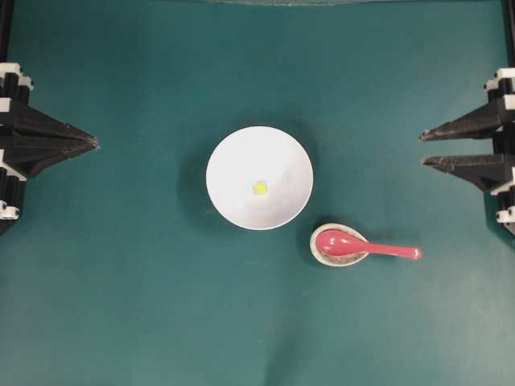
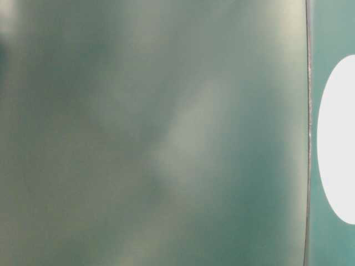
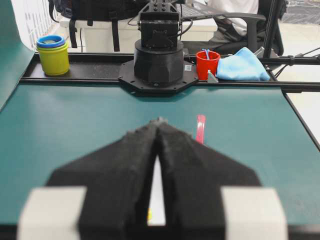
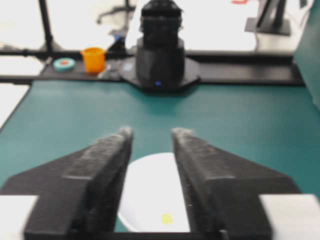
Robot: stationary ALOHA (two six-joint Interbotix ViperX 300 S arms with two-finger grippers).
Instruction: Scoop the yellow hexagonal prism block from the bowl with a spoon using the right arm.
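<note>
The white bowl (image 1: 233, 165) stands mid-table with the tiny yellow hexagonal prism block (image 1: 260, 187) lying in its middle. To its lower right, the red-pink spoon (image 1: 366, 246) lies with its scoop in a small speckled rest (image 1: 323, 257) and its handle pointing right. My right gripper (image 1: 424, 149) hovers open at the right edge, empty and far from the spoon. Between its fingers the right wrist view shows the bowl (image 4: 150, 185) and block (image 4: 167, 218). My left gripper (image 1: 95, 143) is shut on nothing at the left edge. The spoon handle (image 3: 200, 128) shows past the left gripper (image 3: 159, 121).
Beyond the table's ends stand the arm bases (image 3: 159, 50) (image 4: 161, 45). Near them are a yellow cup (image 3: 52, 56), a red cup (image 3: 207, 64), a blue cloth (image 3: 242, 66) and an orange cup (image 4: 93, 59). The table-level view is a teal blur with a white oval (image 2: 338, 138) at its right.
</note>
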